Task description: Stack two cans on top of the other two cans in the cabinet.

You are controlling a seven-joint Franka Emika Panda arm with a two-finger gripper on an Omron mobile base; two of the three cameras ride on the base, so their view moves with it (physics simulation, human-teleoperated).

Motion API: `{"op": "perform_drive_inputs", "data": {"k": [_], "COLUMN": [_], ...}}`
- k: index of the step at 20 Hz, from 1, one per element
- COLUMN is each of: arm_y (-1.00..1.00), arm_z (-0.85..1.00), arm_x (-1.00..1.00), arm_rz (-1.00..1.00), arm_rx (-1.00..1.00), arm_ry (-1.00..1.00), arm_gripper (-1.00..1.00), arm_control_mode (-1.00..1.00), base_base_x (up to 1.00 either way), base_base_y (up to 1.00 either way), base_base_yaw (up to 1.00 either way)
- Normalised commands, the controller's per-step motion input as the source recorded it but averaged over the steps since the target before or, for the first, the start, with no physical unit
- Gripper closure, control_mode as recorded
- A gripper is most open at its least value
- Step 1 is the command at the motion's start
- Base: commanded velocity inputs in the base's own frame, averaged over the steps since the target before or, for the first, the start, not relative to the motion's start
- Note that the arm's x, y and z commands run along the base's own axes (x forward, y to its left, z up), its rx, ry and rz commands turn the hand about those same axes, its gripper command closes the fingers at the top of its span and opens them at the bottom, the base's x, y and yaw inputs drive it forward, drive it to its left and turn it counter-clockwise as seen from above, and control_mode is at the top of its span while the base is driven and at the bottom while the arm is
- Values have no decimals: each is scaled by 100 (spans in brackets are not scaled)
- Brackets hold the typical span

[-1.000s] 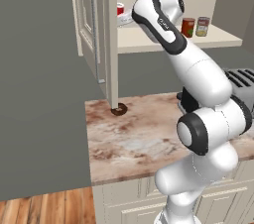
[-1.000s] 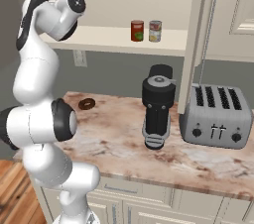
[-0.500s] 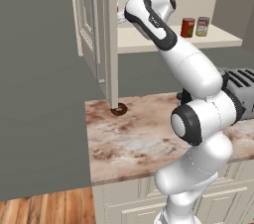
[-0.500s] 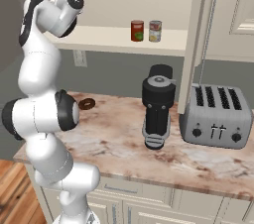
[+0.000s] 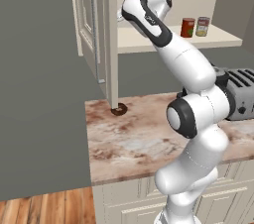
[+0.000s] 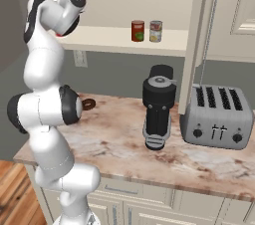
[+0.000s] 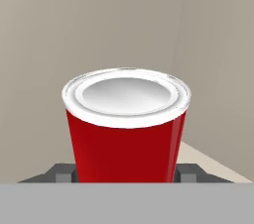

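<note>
A red can [image 7: 126,139] with a silver lid sits between my two dark fingertips [image 7: 64,172], and my gripper [image 7: 126,173] is shut on it. It is at the left end of the cabinet shelf [image 5: 158,43], facing the beige back wall. A sliver of another red can on the shelf peeks out under the hand [image 6: 60,34]. Two more cans stand side by side further right on the shelf: a red one [image 5: 187,27] [image 6: 138,31] and a pale-labelled one [image 5: 202,26] [image 6: 156,31]. The cabinet door [image 5: 92,29] hangs open with its metal bar handle [image 5: 97,34].
On the marble counter [image 6: 114,144] stand a dark grinder-like appliance [image 6: 158,107] and a silver toaster [image 6: 216,117]. A brown ring-shaped item [image 5: 119,110] lies near the open door's lower corner. Another open door edge [image 6: 196,45] borders the shelf's right side.
The wrist and forearm have shifted slightly left along the shelf's left end. The red can stays gripped, and the two cans on the right have not moved.
</note>
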Motion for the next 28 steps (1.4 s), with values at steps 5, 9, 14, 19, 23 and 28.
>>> {"op": "perform_drive_inputs", "data": {"k": [5, 9, 14, 19, 23, 28], "arm_y": [0, 0, 2, 0, 0, 0], "arm_z": [-6, -8, -5, -7, -27, -29], "arm_x": [19, 15, 13, 1, 0, 0], "arm_rz": [0, 0, 0, 0, -1, -4], "arm_rx": [0, 0, 0, 0, 0, 0], "arm_ry": [0, 0, 0, 0, 0, 0], "arm_gripper": [100, 100, 100, 100, 100, 100], "arm_control_mode": [-100, -100, -100, -100, -100, -100], "base_base_x": [0, 0, 0, 0, 0, 0], "base_base_y": [0, 0, 0, 0, 0, 0], "base_base_yaw": [0, 0, 0, 0, 0, 0]}}
